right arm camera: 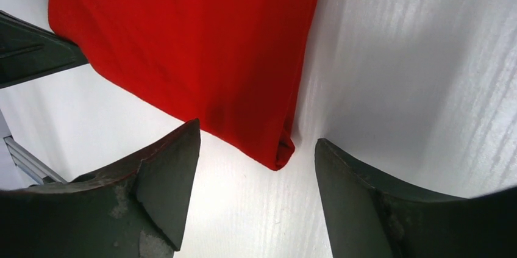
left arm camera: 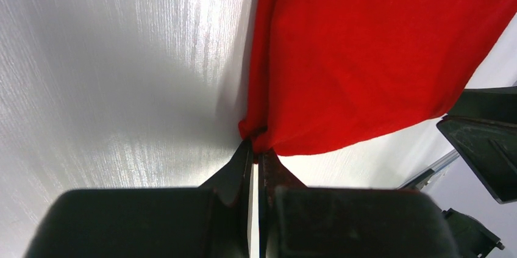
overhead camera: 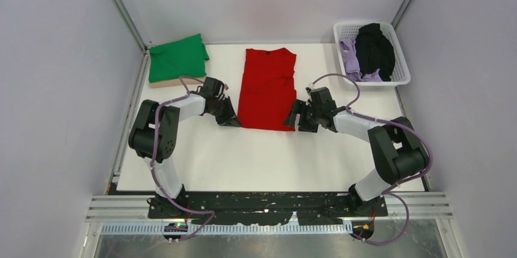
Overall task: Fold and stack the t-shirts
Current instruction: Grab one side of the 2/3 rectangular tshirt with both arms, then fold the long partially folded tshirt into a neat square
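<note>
On the middle of the white table (overhead camera: 244,160) lies the red t-shirt (overhead camera: 267,90), folded into a long strip. Both arms reach low to its near edge, elbows bent outward. The left gripper (overhead camera: 233,119) is pinched together on its near left corner (only a small bite of cloth). The right gripper (overhead camera: 294,121) stands wide apart around its near right corner, holding nothing. Far right of it, a white basket (overhead camera: 399,66) contains a black garment (overhead camera: 373,47) and a lavender garment (overhead camera: 352,63). Far left lies a folded green t-shirt (overhead camera: 177,57).
</note>
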